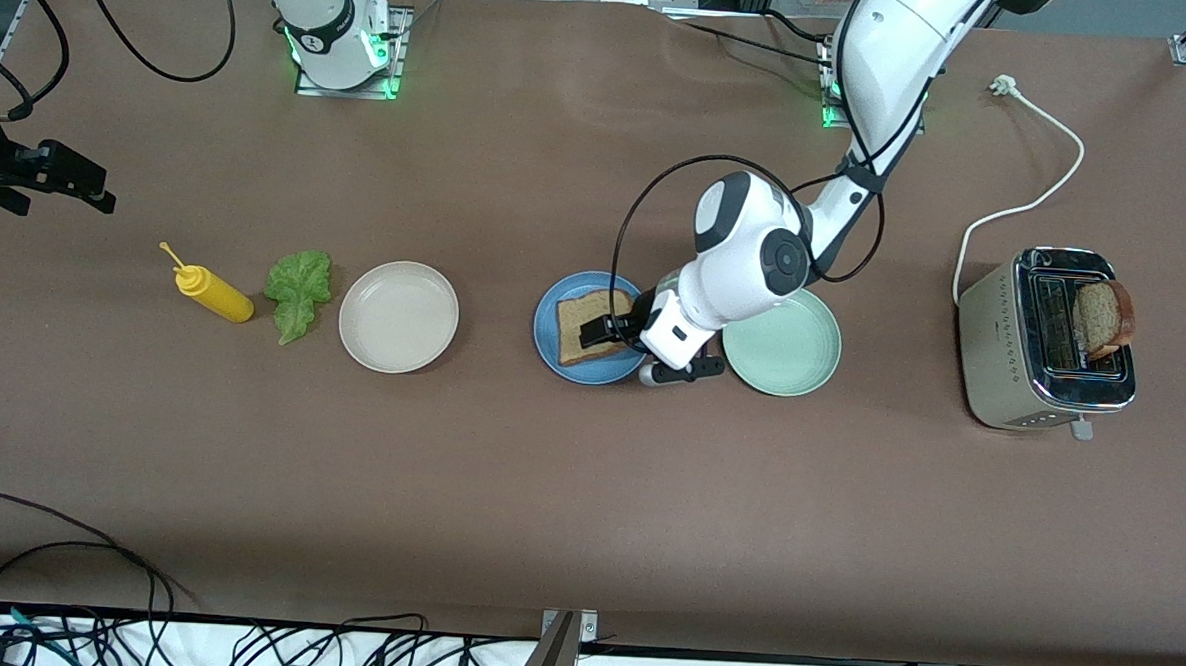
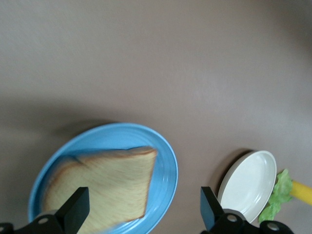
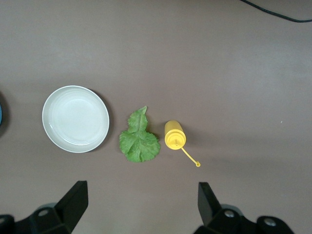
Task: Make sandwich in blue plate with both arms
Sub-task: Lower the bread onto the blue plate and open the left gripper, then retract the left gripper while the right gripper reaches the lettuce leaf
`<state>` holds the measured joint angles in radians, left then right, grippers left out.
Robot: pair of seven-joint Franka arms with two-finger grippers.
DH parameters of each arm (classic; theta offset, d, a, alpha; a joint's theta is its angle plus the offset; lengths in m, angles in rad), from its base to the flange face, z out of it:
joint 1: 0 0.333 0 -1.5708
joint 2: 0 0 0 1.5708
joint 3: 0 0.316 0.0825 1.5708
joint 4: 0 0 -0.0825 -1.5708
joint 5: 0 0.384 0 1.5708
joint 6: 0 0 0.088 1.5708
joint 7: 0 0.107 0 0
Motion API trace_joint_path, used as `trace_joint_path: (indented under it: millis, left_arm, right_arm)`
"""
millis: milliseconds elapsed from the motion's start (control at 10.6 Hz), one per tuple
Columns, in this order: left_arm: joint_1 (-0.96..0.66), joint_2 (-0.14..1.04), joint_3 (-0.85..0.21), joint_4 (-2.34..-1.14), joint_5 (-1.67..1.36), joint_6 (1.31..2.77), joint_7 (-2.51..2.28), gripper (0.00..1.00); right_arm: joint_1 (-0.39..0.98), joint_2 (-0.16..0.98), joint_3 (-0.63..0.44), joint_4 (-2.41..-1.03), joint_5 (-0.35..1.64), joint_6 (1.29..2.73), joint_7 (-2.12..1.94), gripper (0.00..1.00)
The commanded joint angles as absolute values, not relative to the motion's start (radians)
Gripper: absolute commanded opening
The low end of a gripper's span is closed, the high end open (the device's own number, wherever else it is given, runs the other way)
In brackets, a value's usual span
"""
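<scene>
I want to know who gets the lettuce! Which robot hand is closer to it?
The right gripper. It hangs open over the table by the lettuce and mustard bottle. The left gripper is open over the bread on the blue plate, past the beige plate.

Bread slice [image 1: 593, 325] on blue plate [image 1: 550, 346], left gripper [image 1: 603, 331] over it, toaster [image 1: 1043, 338] holding bread.

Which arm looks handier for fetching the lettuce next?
Likely the right: its open hand hangs over the table by the lettuce. The left hand, open too, is over the bread on the blue plate.
</scene>
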<state>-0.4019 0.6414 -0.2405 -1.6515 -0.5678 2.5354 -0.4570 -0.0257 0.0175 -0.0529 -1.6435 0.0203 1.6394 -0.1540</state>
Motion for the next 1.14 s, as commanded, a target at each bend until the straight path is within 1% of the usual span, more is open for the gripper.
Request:
trace_joint_path:
  millis: [0,284,474,569,663,853,1042]
  left_arm:
    - [-0.368,0.555,-0.148,-1.683,-0.581,2.388,-0.426,1.00]
    - [-0.353,0.487,-0.039,-1.686,-0.581,2.225,-0.428,1.00]
    - [-0.279,0.431,-0.018,-1.692,-0.575,2.148,-0.425,1.00]
    - [-0.275,0.398,0.026,-1.697,-0.507,2.104,-0.404,1.00]
    - [-0.272,0.368,0.038,-1.695,-0.379,2.067,-0.376,1.00]
    - [-0.244,0.303,0.038,-1.695,-0.157,1.985,-0.371,1.00]
    - [-0.178,0.255,0.037,-1.695,-0.094,1.922,-0.249,1.00]
  right_arm:
    - [-0.029,0.025,-0.052,-1.618,0.035,1.618,-0.146,1.00]
    - [-0.029,0.025,-0.052,-1.618,0.035,1.618,-0.144,1.00]
    - [-0.026,0.029,-0.051,-1.618,0.035,1.620,-0.143,1.00]
    - [-0.025,0.034,-0.049,-1.618,0.034,1.620,-0.144,1.00]
    - [-0.014,0.040,-0.048,-1.620,0.035,1.617,-0.147,1.00]
    - [-0.006,0.046,-0.046,-1.629,0.044,1.606,-0.156,1.00]
    - [0.043,0.080,-0.046,-1.628,0.052,1.595,-0.155,1.00]
